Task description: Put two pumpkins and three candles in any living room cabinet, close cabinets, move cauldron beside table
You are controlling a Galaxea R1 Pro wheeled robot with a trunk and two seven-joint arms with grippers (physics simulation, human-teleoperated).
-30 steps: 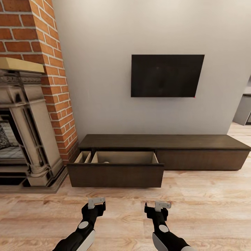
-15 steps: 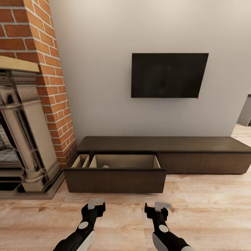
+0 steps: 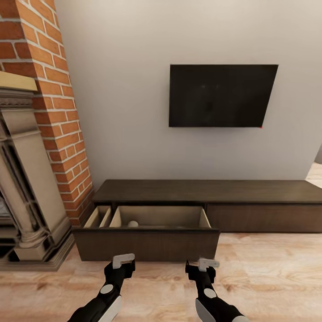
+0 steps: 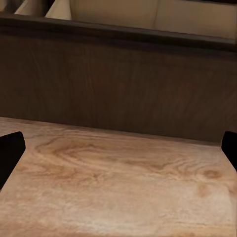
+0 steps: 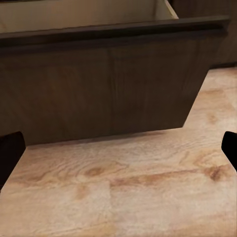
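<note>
The cabinet [image 3: 210, 191] is a long, low, dark-brown unit against the wall. Its left drawer [image 3: 147, 243] stands pulled out over the floor, showing a pale interior. A small pale rounded object [image 3: 133, 223] lies inside near the front panel; I cannot tell what it is. My left gripper [image 3: 123, 260] and right gripper [image 3: 206, 264] hover low over the floor just short of the drawer front, both open and empty. The dark drawer front [image 4: 118, 84] lies straight ahead of the left gripper [image 4: 118, 153]. The right gripper [image 5: 118, 150] faces the drawer's right corner [image 5: 197, 74].
A stone fireplace surround [image 3: 27, 188] with a brick chimney [image 3: 53, 89] stands at the left, close to the open drawer. A black TV [image 3: 221, 95] hangs on the wall above the cabinet. Light wooden floor [image 3: 268, 277] stretches to the right.
The whole view has moved closer to the cabinet and slightly right, so the camera moved. The drawer now sits nearer the grippers. Both arms keep their pose.
</note>
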